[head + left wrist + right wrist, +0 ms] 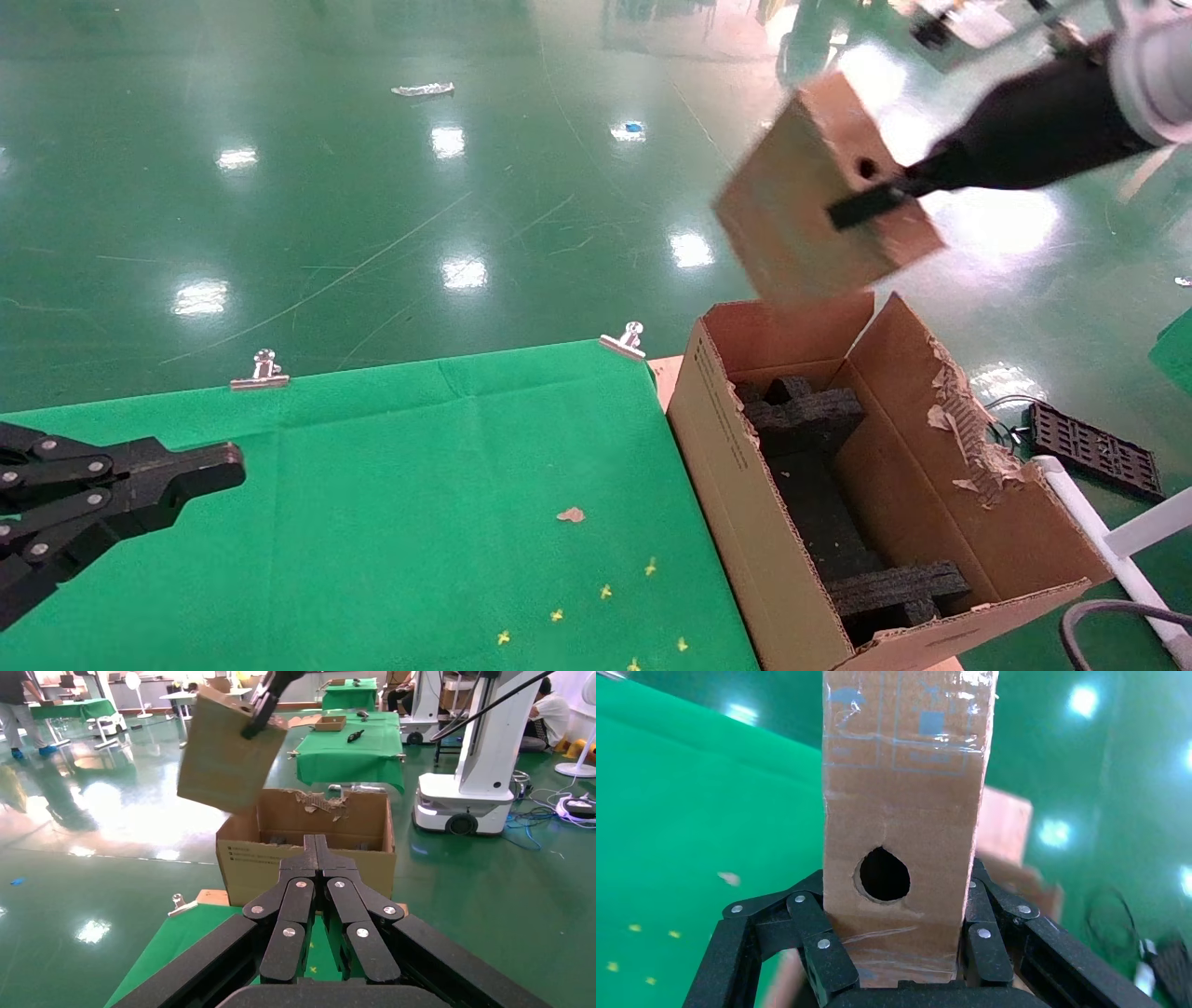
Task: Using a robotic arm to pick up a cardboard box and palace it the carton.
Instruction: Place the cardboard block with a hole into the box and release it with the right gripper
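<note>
While my right claw (898,952) pinches the small box (819,200) by its broad sides, tilted in the air above the carton's (736,485) far end, I should level it, then lower between the flaps. My left claw (316,855) rests closed over the table (419,485).

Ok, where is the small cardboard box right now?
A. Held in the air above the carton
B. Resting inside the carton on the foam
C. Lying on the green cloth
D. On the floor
A: the right gripper clamps the cardboard box, tilted, above the carton.
</note>
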Available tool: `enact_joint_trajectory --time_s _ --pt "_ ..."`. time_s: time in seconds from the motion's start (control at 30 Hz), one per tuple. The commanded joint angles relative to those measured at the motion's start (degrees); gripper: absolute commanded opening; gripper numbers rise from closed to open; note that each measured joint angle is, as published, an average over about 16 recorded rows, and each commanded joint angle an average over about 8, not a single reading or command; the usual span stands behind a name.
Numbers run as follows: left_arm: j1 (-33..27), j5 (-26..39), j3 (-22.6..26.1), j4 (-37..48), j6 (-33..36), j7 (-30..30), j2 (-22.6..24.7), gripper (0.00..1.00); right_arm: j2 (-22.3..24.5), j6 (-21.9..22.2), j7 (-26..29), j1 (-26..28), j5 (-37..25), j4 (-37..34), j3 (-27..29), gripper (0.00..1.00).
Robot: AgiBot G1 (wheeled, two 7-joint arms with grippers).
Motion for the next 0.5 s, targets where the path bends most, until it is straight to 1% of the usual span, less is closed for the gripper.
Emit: enact_joint_trajectory --time_s 0.03,0.23,0.27,0.5 --pt "0.0 0.0 0.0 0.0 0.0 0.0 0.0 0.17 0.7 -0.7 -0.1 0.4 -1.8 -1.8 -0.7 0.0" --pt "0.0 0.0 0.0 0.0 0.0 0.0 0.0 0.92 2.0 -2.8 -0.3 -2.0 -3.0 -6.6 -2.8 0.0" --pt "0.0 0.0 0.0 0.0 0.0 0.0 0.0 1.0 2.1 -3.0 -0.4 -2.6 -3.0 -7.5 -3.0 0.0" --pt "0.0 0.0 0.1 0.0 0.0 0.0 0.0 1.0 1.6 -3.6 -1.4 -7.6 -1.7 -15.6 -4.3 0.0"
